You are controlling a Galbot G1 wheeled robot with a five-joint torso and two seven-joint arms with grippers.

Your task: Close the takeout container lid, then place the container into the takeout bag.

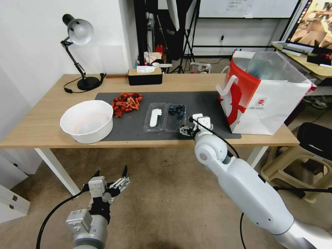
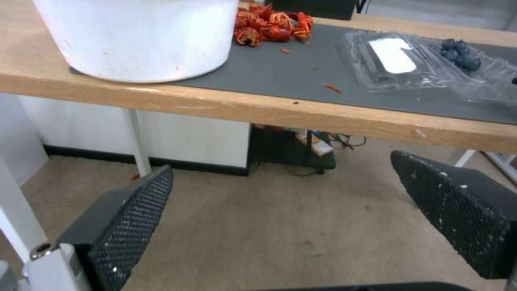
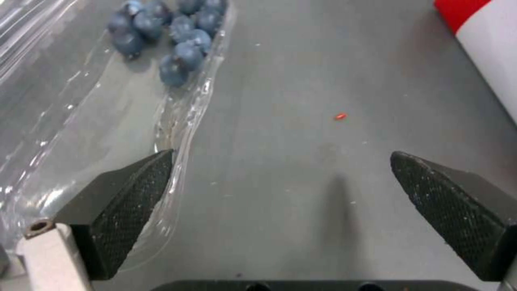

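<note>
The takeout container lies open and flat on the grey mat. Its lid with the white sticker is the left half, and dark blue berries sit in the right half. My right gripper is open and hovers low at the berry half's front right corner. In the right wrist view one finger overlaps the clear rim and the other stands over bare mat. The red-and-white takeout bag stands open to the right. My left gripper is open in front of the table's front edge.
A big white bowl stands at the mat's left end, with a pile of red shells to the right of it. A desk lamp and a black tissue box stand at the back. A stool is beside the table's right end.
</note>
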